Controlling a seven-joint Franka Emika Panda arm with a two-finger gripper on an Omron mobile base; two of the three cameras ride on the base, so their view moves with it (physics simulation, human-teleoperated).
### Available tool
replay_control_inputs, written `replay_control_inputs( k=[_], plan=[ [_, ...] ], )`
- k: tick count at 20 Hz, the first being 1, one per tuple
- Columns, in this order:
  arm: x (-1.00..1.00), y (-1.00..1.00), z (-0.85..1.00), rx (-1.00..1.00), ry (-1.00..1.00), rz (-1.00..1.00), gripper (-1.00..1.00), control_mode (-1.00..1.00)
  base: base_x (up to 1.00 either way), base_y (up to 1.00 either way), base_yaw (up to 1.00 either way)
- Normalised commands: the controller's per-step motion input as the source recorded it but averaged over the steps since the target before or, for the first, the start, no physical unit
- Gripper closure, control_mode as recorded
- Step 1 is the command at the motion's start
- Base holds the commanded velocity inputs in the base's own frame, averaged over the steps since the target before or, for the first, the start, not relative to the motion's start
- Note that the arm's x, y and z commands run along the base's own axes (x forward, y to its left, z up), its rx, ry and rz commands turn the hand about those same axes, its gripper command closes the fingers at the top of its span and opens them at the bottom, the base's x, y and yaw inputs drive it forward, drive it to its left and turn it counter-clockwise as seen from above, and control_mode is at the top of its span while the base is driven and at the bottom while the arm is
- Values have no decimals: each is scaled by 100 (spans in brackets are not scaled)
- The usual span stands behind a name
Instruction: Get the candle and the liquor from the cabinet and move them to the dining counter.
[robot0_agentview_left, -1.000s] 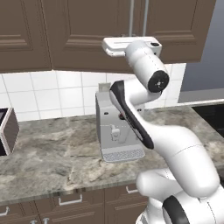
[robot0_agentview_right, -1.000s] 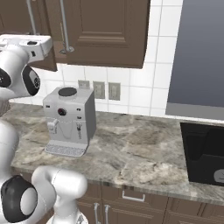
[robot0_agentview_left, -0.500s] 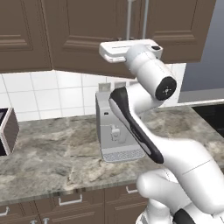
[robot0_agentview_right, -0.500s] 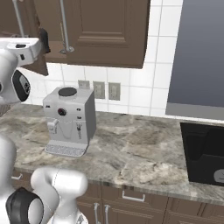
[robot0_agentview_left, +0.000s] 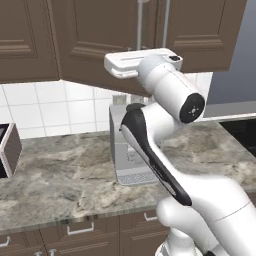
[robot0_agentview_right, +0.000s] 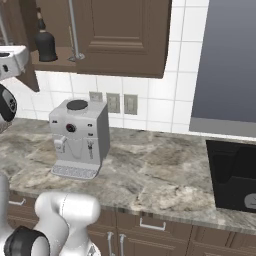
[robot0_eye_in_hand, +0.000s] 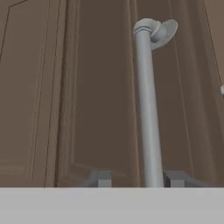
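Swinging cabinet (robot0_agentview_right: 125, 35): door open wider than a second ago, inside shelf now showing in right base view.
Arm: hand raised at the door front.
Handle (robot0_eye_in_hand: 148, 109): silver bar standing between the fingertips.
Liquor (robot0_agentview_right: 46, 44): on cabinet shelf, upright.
Gripper (robot0_eye_in_hand: 136, 178): part open, loosened since earlier, tips either side of handle, contact unclear.

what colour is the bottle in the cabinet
Black, seen best in the right base view: bottle, cabinet.
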Motion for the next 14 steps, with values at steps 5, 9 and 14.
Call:
replay_control_inputs(
  k=[5, 9, 14],
  plan=[
    [-49, 66, 0, 0, 5, 3, 100, -100, 0, 0, 0],
    [-44, 70, 0, 0, 6, 3, 100, -100, 0, 0, 0],
    [-34, 66, 0, 0, 8, 2, 100, -100, 0, 0, 0]
  ],
)
